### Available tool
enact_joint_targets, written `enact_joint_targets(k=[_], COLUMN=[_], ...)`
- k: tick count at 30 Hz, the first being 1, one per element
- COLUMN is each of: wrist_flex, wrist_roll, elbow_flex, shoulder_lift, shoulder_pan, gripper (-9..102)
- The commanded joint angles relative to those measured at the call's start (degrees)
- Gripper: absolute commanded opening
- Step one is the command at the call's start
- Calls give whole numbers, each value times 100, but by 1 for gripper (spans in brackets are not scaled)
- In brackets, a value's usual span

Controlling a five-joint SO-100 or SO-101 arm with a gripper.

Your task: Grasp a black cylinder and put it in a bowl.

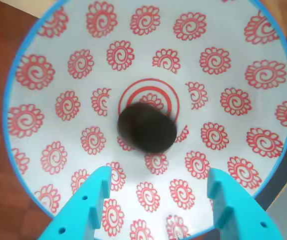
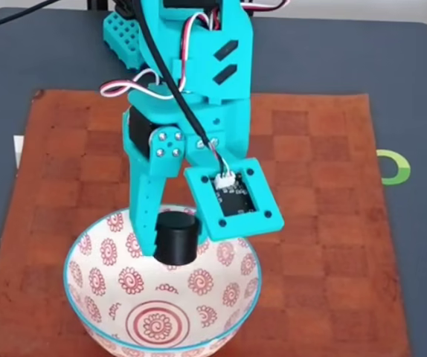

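The small matte black cylinder [image 2: 177, 238] hung above the large round white ceramic bowl with red spiral flowers and a thin blue rim [image 2: 76, 297], over the bowl's inside and nearer its far rim than its ringed centre in the fixed view. It sat right beside the turquoise plastic two-fingered tool [image 2: 170, 249], against the lower end of the long finger; whether that finger still touched it I could not tell. In the wrist view the cylinder [image 1: 147, 127] showed as a blurred dark blob over the bowl's [image 1: 13, 75] red centre rings, ahead of the tool [image 1: 161, 187] and outside the gap between its fingers. The fingers stood wide apart, holding nothing. The bowl rested on a brown checkered mat [image 2: 318, 186] on the dark surface [image 2: 414, 89].
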Motion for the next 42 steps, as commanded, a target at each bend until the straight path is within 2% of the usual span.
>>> enact_joint_targets(k=[1, 5, 11, 21, 29, 42], wrist_flex=[9, 272, 896, 1169, 940, -264], wrist_roll=[-35, 62, 70, 290, 598, 1046], elbow_flex=[-211, -185, -255, 26, 1925, 5660], shoulder_lift=[53, 114, 404, 1213, 2531, 5256], shoulder_pan=[44, 167, 404, 527, 694, 606], gripper=[25, 22, 2, 1, 1, 1])
